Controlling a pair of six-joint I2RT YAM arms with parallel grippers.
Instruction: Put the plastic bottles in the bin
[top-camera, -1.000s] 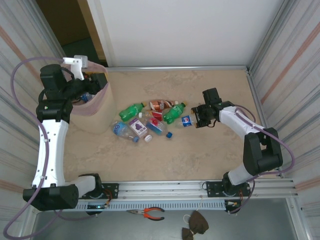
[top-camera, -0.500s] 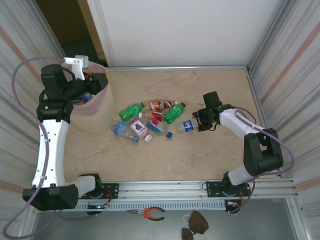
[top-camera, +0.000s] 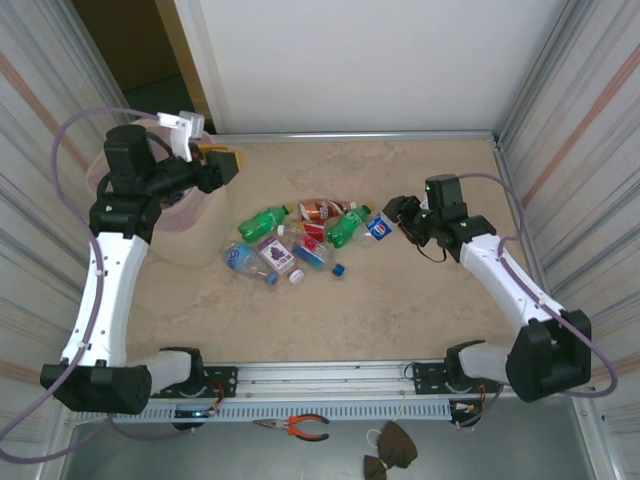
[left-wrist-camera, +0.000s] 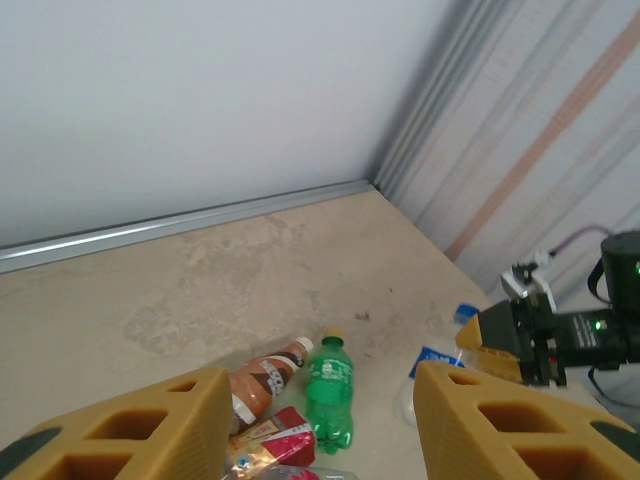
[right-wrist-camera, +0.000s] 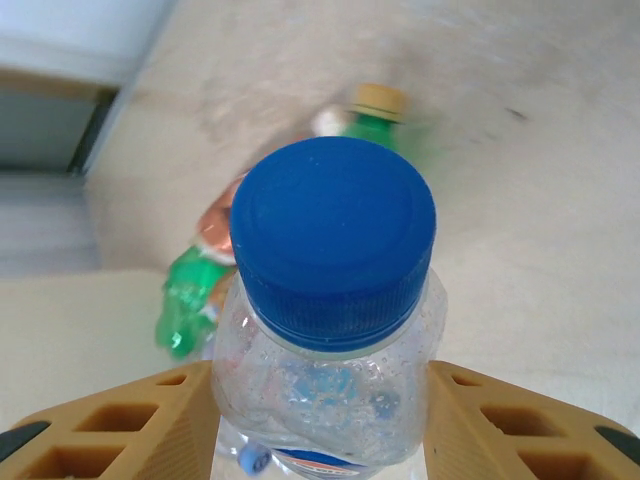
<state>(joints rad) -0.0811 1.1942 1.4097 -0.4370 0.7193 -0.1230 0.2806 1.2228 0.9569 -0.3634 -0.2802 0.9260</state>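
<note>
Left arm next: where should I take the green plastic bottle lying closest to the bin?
Probably the middle of the green plastic bottle, coming straight down. It lies on its side, cap pointing away from the pink-lined beige bin, so jaws set across its round body should close on the narrow width. The purple-labelled clear bottle crowds its near side.

Orange-handled pliers (top-camera: 300, 427) lie on the grey metal ledge (top-camera: 520, 440), well to the near side of the left gripper (top-camera: 222, 167) and the right gripper (top-camera: 396, 214), sideways between the two. A crumpled brown thing (top-camera: 390, 447) sits just right of the pliers. A white wall panel (top-camera: 370, 60) stands beyond both grippers.
</note>
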